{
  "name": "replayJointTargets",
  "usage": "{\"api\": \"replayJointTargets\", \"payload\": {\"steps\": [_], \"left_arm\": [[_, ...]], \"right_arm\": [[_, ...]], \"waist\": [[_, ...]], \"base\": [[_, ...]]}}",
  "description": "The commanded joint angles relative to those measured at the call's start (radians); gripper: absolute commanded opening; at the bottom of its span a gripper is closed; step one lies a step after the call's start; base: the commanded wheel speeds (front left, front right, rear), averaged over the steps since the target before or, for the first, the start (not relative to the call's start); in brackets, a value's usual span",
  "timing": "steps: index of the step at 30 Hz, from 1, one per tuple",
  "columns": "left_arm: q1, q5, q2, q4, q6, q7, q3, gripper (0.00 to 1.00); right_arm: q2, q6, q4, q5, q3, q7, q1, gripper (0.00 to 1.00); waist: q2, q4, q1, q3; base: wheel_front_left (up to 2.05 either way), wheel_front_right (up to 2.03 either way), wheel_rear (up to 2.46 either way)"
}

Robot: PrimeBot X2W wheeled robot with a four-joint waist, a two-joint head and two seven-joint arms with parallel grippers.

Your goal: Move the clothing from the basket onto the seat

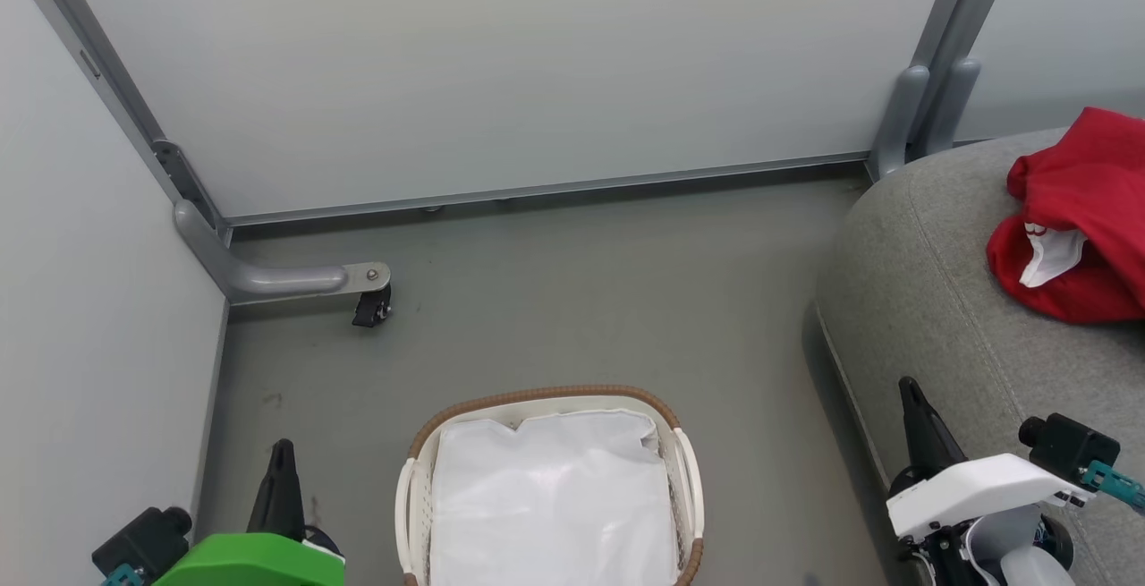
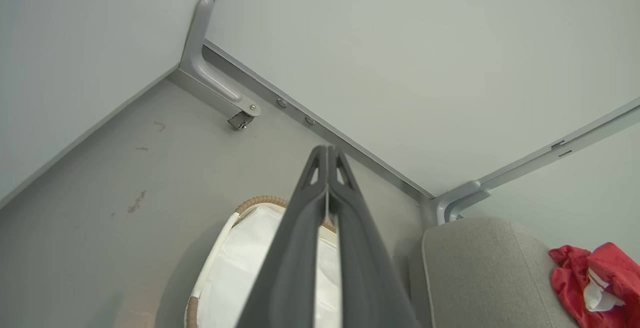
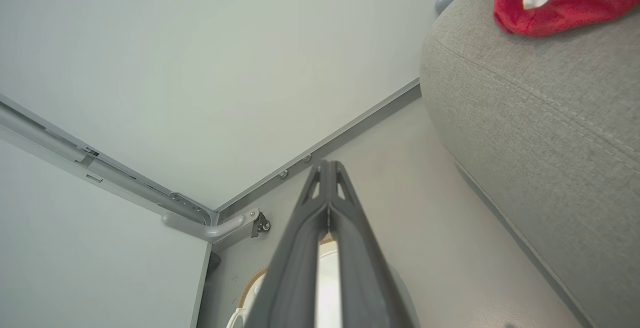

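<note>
Left claw: clenched, the two dark fingers pressed flat together with nothing between them; in the head view it sits at 9 o'clock of the basket, above the floor
Right claw: clenched and bare too, at about 2 o'clock of the basket, just beside the front edge of the seat
Basket: white perforated plastic with a brown woven rim, standing on the grey floor at 6 o'clock of the head view; its near part is cut off by the frame
Basket contents: the rumpled white liner covers what can be seen of the inside, with no red fabric on it
Clothing: a crumpled red heap with a white panel showing, lying on top of the grey seat at 3 o'clock of the head view, well apart from the basket
Key relation: the heap lies between 1 and 2 o'clock from the right claw and far across at 2 o'clock from the left one, so the right arm is plainly the nearer
Long axis: cannot be told, since the heap is bunched and runs off the picture's edge
Task standing: judged done or nearly so, with the garments on the cushion
Next move: probably none beyond checking the hidden near part of the basket for any leftover piece
</note>
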Motion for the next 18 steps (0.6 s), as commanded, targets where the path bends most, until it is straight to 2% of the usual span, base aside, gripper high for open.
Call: {"api": "replayJointTargets", "payload": {"steps": [1, 18], "left_arm": [[-0.034, -0.036, 0.003, -0.019, -0.006, 0.009, 0.008, 0.00], [-0.057, -0.235, 0.004, -0.033, -0.009, 0.068, 0.038, 0.00]], "right_arm": [[-0.006, 0.000, -0.020, 0.037, -0.007, 0.009, -0.015, 0.00], [-0.008, -0.001, -0.042, 0.258, -0.029, 0.067, -0.017, 0.00]], "waist": [[0.0000, 0.000, 0.0000, 0.000], [0.0000, -0.001, 0.0000, -0.003]], "base": [[0.00, 0.00, 0.00], [0.00, 0.00, 0.00]]}}
